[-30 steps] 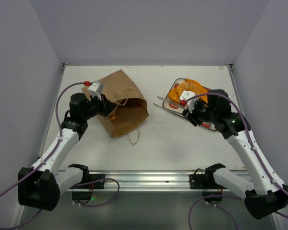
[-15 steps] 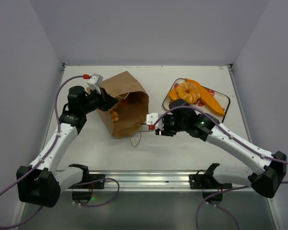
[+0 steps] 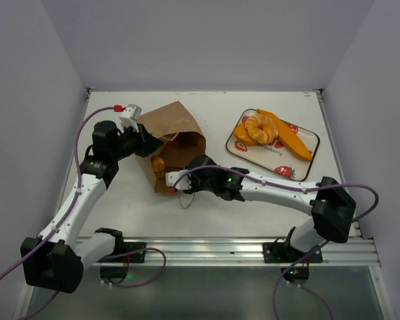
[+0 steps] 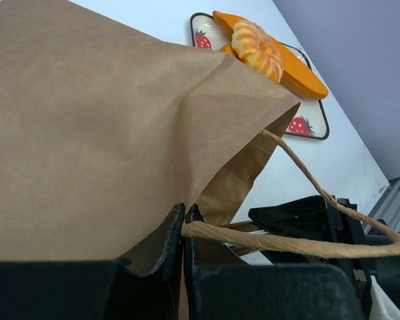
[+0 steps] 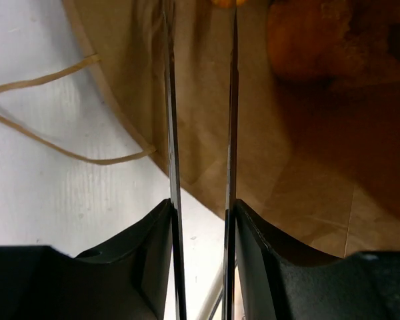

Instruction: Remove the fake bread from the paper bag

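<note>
The brown paper bag point(image 3: 180, 130) lies on its side, its mouth facing the near right. My left gripper point(image 3: 145, 141) is shut on the bag's twisted paper handle point(image 4: 280, 243) and holds the upper edge of the mouth up; in the left wrist view the jaws point(image 4: 185, 223) pinch the handle's end. My right gripper point(image 3: 185, 175) holds metal tongs point(image 5: 172, 133), whose two thin blades stand apart and reach into the bag's mouth. An orange-brown piece of bread point(image 5: 313, 40) lies deep inside the bag, also seen from above point(image 3: 159, 162). The tongs hold nothing.
A strawberry-printed tray point(image 3: 303, 160) at the back right carries a ring-shaped pastry point(image 3: 260, 129) and a long orange piece of bread point(image 3: 290, 139). The bag's other handle point(image 5: 53, 143) lies loose on the white table by the mouth.
My right arm has swung left from the tray to the bag's mouth, and the tongs have gone inside. My left gripper has lifted the bag's upper edge slightly.
</note>
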